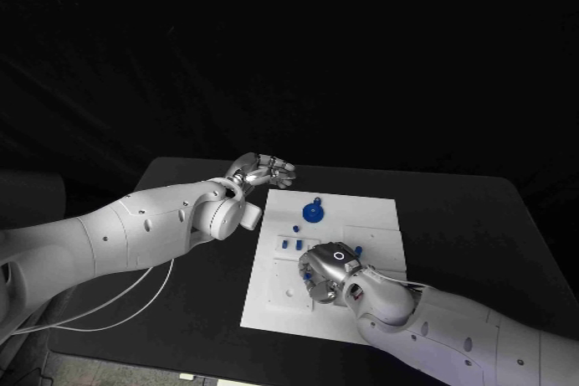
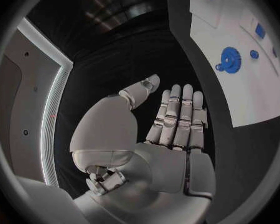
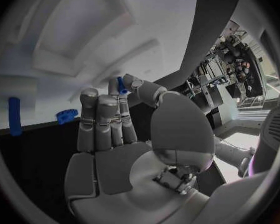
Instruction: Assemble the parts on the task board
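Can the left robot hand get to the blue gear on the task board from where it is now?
Probably yes. The left robot hand is empty, fingers apart, just off the task board, and the blue gear lies in the open nearby with nothing between them.

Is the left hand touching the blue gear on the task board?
Apart. The left wrist view shows the left hand open over black table, with a clear gap to the blue gear on the task board.

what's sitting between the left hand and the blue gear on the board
Nothing: in the head view, bare black table and white task board separate the left hand from the blue gear.
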